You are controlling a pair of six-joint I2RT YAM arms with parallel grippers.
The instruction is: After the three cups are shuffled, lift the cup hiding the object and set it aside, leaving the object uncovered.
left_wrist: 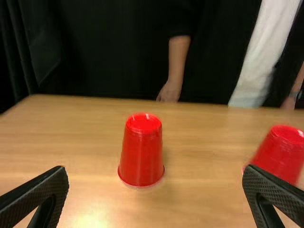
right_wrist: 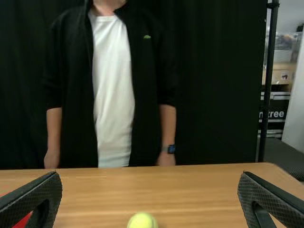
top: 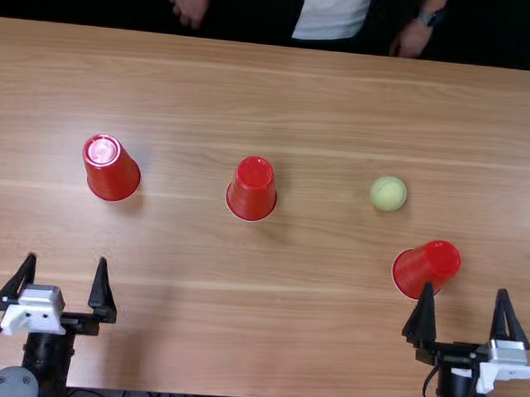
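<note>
- Ball is in the open on the table, no cup over it. It sits at about 3 o'clock from the middle cup, well apart.
- Third cup is off the ball, near it at about 5 o'clock, toward the near edge. Can't tell if it stands mouth down or leans.
- Left cup is at 9 o'clock from the middle cup. Both are mouth down and look untouched.
- Right gripper: fingers spread, pinching nothing. One finger overlaps the third cup in view; contact unclear.
- Left gripper: fingers spread, empty, at 6 o'clock from the left cup, well short of it.
- Judgement: the cup is lifted off and set aside, and the ball is uncovered, so the task looks done.
- At most, what's left is backing the right arm clear.
</note>
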